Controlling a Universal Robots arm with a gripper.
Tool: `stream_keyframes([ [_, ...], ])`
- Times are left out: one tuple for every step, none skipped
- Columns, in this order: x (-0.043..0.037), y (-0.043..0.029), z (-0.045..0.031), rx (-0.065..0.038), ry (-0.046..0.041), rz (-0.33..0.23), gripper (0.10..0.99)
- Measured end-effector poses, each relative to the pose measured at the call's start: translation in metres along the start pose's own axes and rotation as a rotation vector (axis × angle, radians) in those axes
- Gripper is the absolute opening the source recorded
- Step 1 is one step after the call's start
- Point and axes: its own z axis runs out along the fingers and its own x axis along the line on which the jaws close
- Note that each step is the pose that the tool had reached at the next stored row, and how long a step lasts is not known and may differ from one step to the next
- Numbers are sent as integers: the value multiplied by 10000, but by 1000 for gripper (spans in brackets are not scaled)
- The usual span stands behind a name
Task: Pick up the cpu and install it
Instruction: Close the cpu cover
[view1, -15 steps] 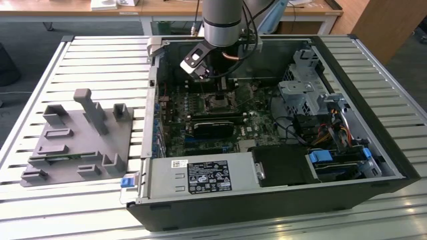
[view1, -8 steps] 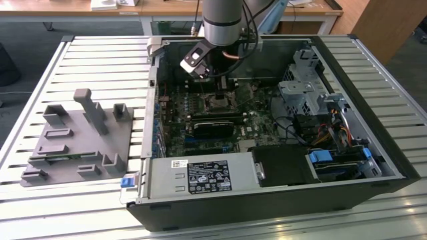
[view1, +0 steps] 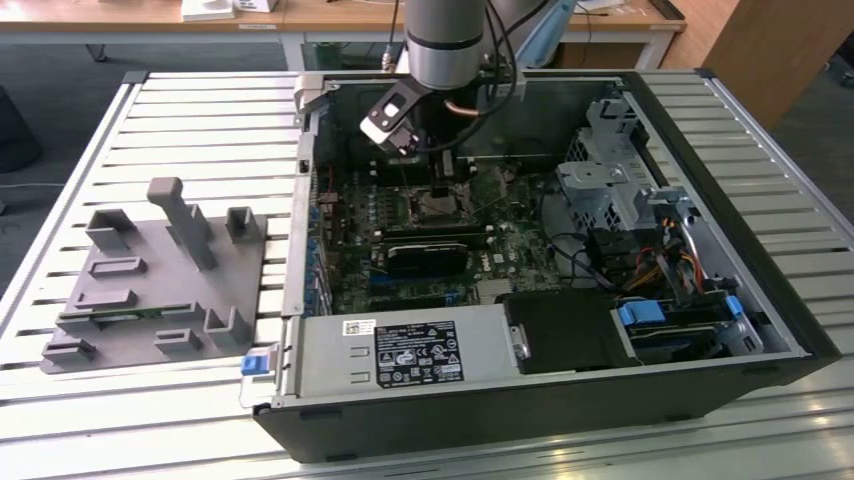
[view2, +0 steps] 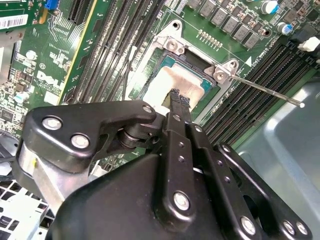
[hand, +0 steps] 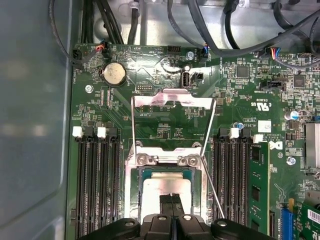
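Silvery cpu (hand: 154, 192) lies flat in the socket (hand: 132, 195), directly beneath the gripper (hand: 172, 198), its fingers together and empty.

The arm (view1: 443, 40) is a silver-grey tube ringed by a dark band, with black cables (view1: 505, 40) beside it and a black-and-white box (view1: 390, 118) at the wrist. In the second wrist view the end effector (view2: 179, 98) is matte black, its linked bars pinned with bright silver screws (view2: 181, 201)
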Motion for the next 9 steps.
stream_keyframes([
  [0, 0, -3, -1, 1, 1, 106],
  [0, 1, -6, -1, 2, 2, 106],
  [0, 1, -8, -1, 2, 3, 106],
  [0, 1, -11, -1, 1, 5, 106],
  [0, 1, -14, 0, 1, 6, 106],
  [0, 1, -16, -1, 1, 7, 106],
  [0, 1, -18, -1, 2, 9, 106],
  [0, 1, -21, -1, 1, 10, 106],
  [-1, 1, -23, 0, 1, 11, 106],
])
